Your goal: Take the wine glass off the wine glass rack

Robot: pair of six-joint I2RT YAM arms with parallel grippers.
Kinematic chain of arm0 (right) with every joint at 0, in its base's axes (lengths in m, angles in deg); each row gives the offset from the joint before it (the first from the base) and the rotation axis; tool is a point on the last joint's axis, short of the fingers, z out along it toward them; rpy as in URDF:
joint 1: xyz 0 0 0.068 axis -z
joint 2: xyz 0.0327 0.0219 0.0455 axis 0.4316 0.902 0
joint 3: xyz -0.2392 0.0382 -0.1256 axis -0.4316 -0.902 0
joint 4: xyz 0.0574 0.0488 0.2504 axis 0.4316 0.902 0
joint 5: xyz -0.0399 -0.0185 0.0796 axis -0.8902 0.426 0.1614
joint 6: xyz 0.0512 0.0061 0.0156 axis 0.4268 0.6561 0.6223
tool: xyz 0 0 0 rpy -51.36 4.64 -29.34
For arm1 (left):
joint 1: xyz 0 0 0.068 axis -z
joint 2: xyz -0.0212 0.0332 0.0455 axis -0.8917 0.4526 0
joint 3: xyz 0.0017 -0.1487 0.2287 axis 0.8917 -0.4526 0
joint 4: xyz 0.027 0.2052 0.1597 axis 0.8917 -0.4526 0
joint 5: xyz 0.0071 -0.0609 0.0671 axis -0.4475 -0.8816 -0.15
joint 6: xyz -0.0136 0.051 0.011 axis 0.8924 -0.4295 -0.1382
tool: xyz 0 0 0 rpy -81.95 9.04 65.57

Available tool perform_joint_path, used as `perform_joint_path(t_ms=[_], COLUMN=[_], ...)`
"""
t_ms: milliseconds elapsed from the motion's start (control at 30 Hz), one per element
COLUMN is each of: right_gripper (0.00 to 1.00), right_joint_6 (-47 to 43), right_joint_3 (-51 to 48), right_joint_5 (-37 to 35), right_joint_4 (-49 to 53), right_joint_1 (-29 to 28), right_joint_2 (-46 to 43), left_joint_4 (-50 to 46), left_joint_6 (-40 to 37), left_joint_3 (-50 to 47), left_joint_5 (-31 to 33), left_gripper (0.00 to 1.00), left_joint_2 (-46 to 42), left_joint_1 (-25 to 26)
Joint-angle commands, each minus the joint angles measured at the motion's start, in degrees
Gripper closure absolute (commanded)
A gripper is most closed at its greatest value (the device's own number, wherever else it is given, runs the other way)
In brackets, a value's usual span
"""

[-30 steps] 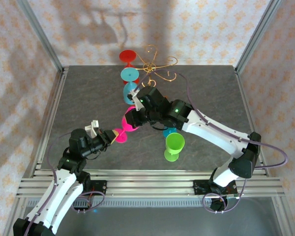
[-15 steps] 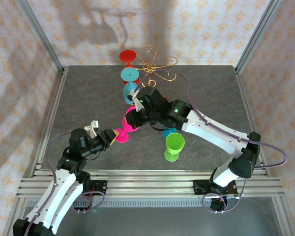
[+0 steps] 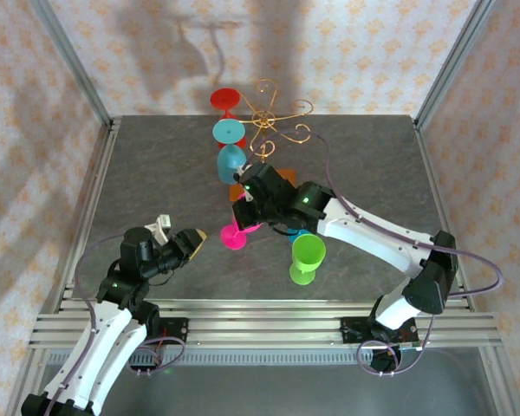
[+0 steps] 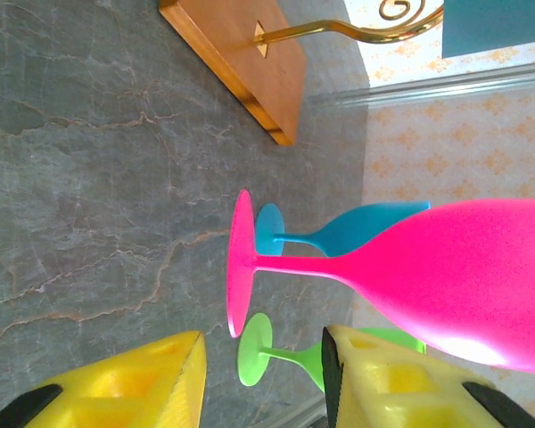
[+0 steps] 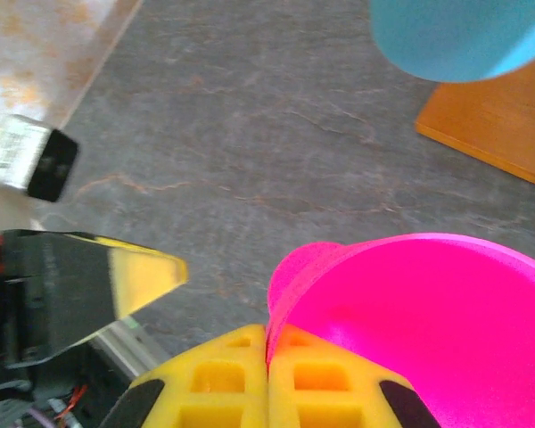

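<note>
- The right jaws are pressed together on the rim of the pink wine glass (image 5: pixel 410 303). They pinch its wall between the yellow pads (image 5: pixel 218 370), and the stem slants down below them.
- The glass is off the wine glass rack (image 3: pixel 273 117). The rack's wire arms stand beyond the right jaws, and its wooden base (image 4: pixel 250 62) lies near the glass's foot but apart from it.
- The glass's long axis is tilted, with the foot out toward the left arm. We cannot tell whether the foot touches the surface or sits just over it.
- The left jaws are spread and hold nothing. The glass lies straight ahead of them, near but apart.
- We judge that the right arm has the job, and that what remains is to set the foot down and lift clear off the rim.
- Room is tight. A green glass (image 3: pixel 308 251) and a standing blue glass (image 4: pixel 357 227) are just past the pink one from the left jaws. A hanging blue glass (image 3: pixel 230 163) is close beyond the right jaws.
- Toward the left jaws the worktop is flat, hard and stone-patterned.
</note>
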Motion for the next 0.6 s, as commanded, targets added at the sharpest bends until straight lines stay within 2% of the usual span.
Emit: perform_joint_path(t_ms=[0,300,567], right_gripper=[1.0,1.0,1.0], right_joint_6=[1.5,2.9,3.6], right_joint_3=[-1.1,-4.3,-6.5], right_joint_5=[-7.6,-13.6,-15.5], right_joint_4=[2.0,3.0,2.0], right_joint_1=[0.2,0.1,0.0], right_joint_2=[-0.4,1.3,2.8], left_joint_4=[-2.9,-3.7,-3.2], left_joint_6=[-2.2,-2.5,-2.4], left_joint_3=[2.1,2.7,2.6], left_joint_5=[2.1,2.6,2.7], left_gripper=[0.62,0.62,0.62], left_joint_2=[-0.4,0.1,0.6], left_joint_1=[0.3,0.4,0.3])
